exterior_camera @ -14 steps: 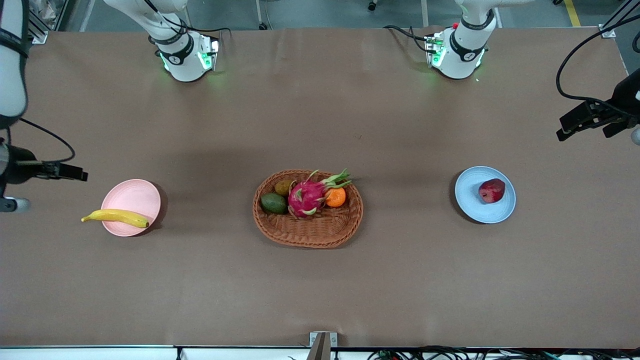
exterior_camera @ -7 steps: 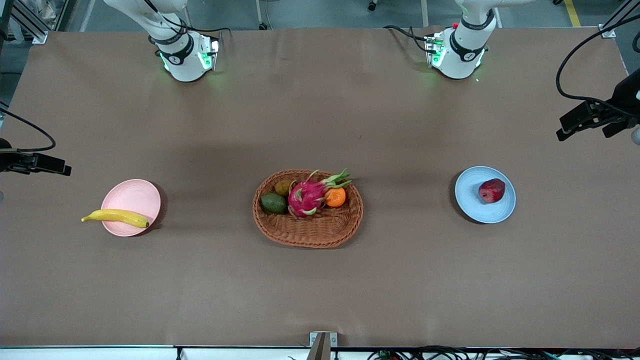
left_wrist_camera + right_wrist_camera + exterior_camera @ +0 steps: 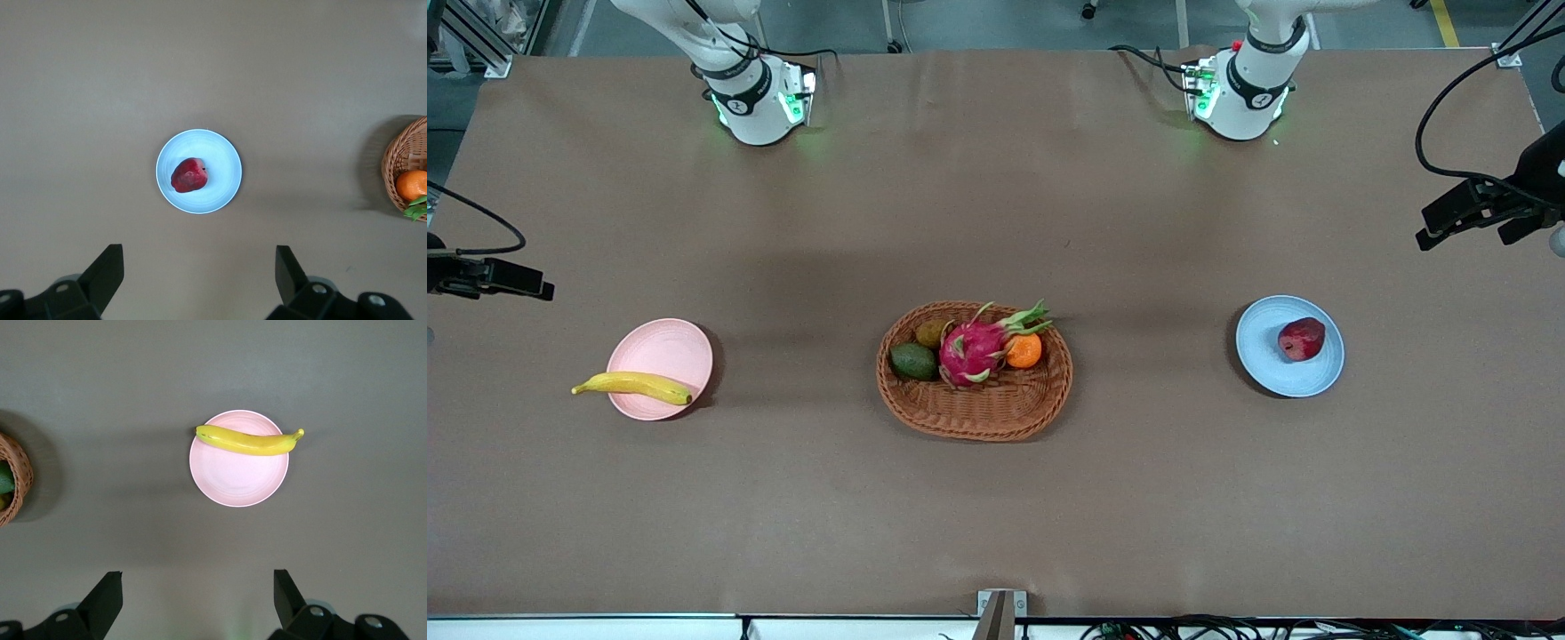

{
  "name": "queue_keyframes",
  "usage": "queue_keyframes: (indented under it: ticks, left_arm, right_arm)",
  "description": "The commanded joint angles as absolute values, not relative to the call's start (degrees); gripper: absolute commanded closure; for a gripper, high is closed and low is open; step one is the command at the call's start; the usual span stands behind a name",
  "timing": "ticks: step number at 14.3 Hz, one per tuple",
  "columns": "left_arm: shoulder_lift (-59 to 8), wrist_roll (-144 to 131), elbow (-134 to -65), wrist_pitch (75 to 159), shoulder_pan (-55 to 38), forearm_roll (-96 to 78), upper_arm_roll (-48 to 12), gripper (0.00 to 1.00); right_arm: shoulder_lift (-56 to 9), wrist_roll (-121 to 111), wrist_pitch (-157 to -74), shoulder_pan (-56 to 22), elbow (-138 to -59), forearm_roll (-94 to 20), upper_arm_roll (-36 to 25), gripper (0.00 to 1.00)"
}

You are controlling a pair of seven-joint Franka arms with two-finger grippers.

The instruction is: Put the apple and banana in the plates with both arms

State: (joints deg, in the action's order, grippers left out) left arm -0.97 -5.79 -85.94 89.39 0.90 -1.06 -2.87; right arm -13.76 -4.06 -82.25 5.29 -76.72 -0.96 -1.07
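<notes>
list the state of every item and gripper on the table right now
dark red apple: resting in the light blue plate
long yellow banana: lying across the pale pink plate, stem end overhanging
brown woven wicker basket: holding other fruit
left gripper: open, empty
right gripper: open, empty

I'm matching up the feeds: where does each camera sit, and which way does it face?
Front view: high across the table, facing both bases; left gripper and right gripper show at the edges.
Left wrist view: looks down on the apple in the blue plate, open fingers showing.
Right wrist view: looks down on the banana across the pink plate.
Both wrist views catch the basket.
</notes>
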Motion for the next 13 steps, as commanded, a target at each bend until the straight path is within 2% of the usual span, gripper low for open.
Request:
queue_keyframes:
  ticks: [1, 10, 13]
  left_arm:
    - [-0.3, -5.3, -85.7, 88.8, 0.9, -2.1, -2.6, 0.0]
    - [-0.3, -5.2, -85.6, 88.8, 0.9, -2.2, -2.8, 0.0]
    - [-0.3, -5.2, -85.6, 88.7, 0.9, -2.3, -2.6, 0.0]
  right_arm:
    - [-8.8, -4.5, -82.5, 3.0, -81.4, -0.2, -1.9, 0.0]
    - [1.0, -4.2, -85.5, 0.2, -91.6, 2.7, -4.0, 0.0]
    - [3.5, -4.2, -85.0, 0.6, -92.5, 2.7, -4.0, 0.0]
